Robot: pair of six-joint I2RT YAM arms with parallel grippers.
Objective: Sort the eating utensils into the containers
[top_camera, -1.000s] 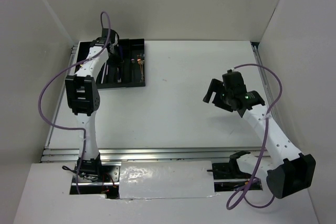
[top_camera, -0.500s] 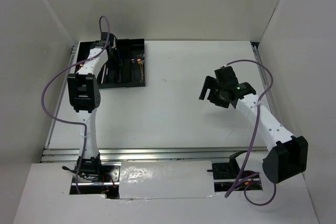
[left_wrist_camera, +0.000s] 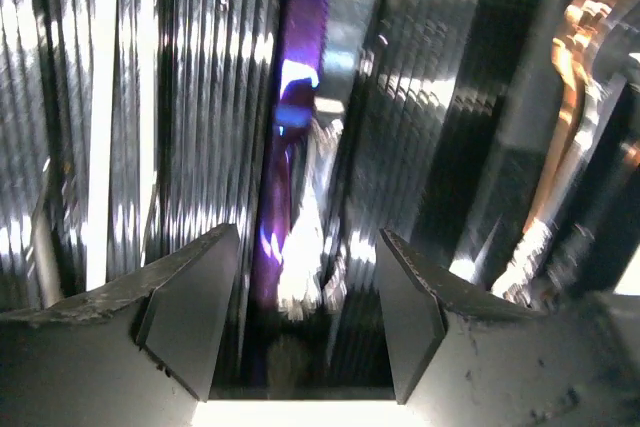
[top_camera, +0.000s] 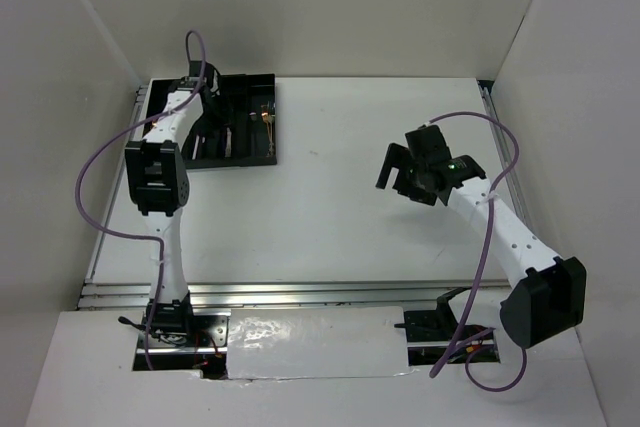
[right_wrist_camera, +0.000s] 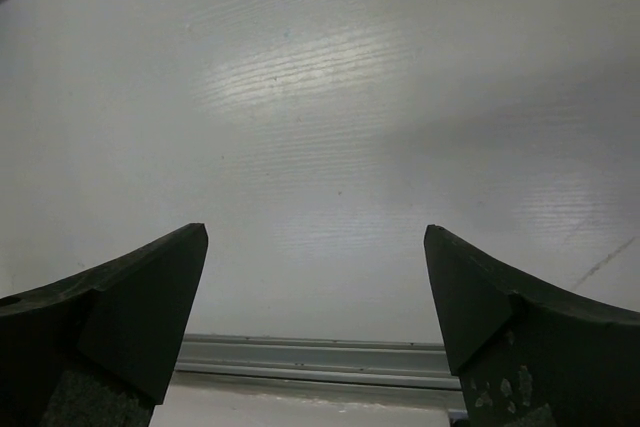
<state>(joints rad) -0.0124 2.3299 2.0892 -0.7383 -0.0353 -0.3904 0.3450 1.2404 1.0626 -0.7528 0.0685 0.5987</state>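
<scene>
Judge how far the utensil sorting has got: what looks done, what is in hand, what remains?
Done: a copper-gold utensil and others lie in the black tray. In hand: nothing; the left gripper hangs open over a tray slot, the right gripper open over bare table. Left: no loose utensil shows on the table, so probably little.

Glossy black plastic on the tray [left_wrist_camera: 200, 97], with finely ribbed walls throwing hard white streaks. In it lie a copper-gold utensil [left_wrist_camera: 575, 77] in polished metal and a mirror-bright utensil [left_wrist_camera: 295, 117] with a violet-blue sheen, too blurred to tell its type. White tabletop [right_wrist_camera: 330, 97] is matt to satin with faint fine parallel lines and a soft glare patch, brushed silver metal rail [right_wrist_camera: 300, 355] at its edge; fingers of the left gripper [left_wrist_camera: 305, 237] and right gripper [right_wrist_camera: 315, 232] look like matt black plastic, slightly grainy, with pale scuff specks on the right one.
</scene>
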